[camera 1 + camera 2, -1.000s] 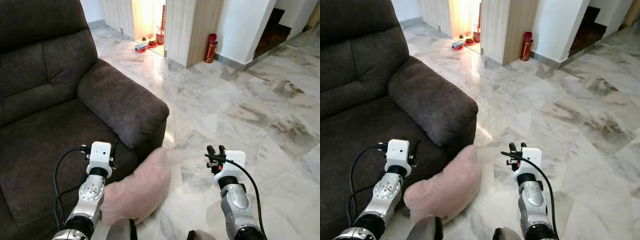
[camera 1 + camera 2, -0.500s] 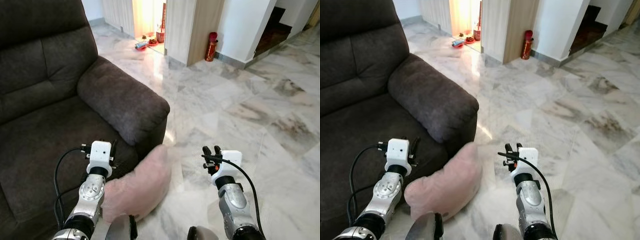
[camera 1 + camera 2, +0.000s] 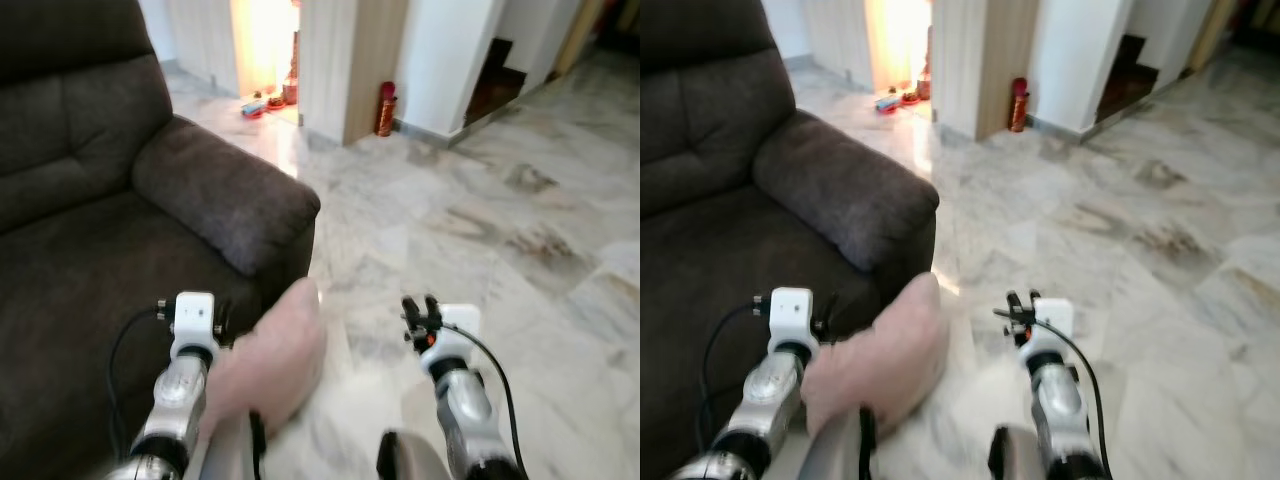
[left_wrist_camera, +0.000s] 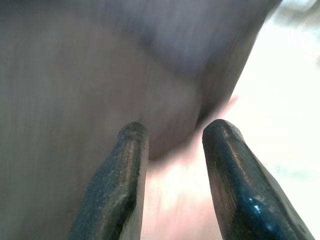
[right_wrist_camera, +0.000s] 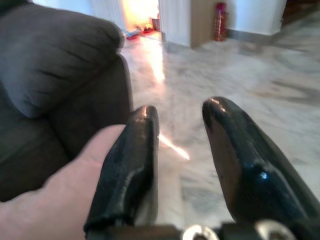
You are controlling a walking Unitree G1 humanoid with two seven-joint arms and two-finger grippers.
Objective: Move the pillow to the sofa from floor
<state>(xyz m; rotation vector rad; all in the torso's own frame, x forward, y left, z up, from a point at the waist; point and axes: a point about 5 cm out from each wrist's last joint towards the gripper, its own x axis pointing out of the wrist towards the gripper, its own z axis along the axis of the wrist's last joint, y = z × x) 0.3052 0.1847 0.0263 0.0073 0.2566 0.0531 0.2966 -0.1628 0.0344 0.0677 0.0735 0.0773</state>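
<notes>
A pink pillow (image 3: pixel 270 355) lies on the marble floor, leaning against the front of the dark grey sofa (image 3: pixel 90 250) just below its armrest (image 3: pixel 225 195). My left gripper (image 3: pixel 220 318) is at the pillow's left edge, in front of the sofa seat. In the left wrist view its fingers (image 4: pixel 130 165) stand open, with the sofa front and a pink patch of pillow (image 4: pixel 175 195) ahead. My right gripper (image 3: pixel 420 308) hovers over the floor to the right of the pillow, apart from it. It is open, and the pillow (image 5: pixel 55 200) shows beside its fingers (image 5: pixel 135 150).
The marble floor (image 3: pixel 480 230) spreads out to the right and ahead. A wood-clad pillar (image 3: pixel 345 60) with a red bottle (image 3: pixel 385 108) beside it stands at the back. A brightly lit doorway (image 3: pixel 262 60) has small items on its floor. A dark stair opening (image 3: pixel 492 90) is far right.
The whole picture has shifted and blurred, so the camera moved. The right gripper has edged a little left toward the pillow. The pillow stays against the sofa.
</notes>
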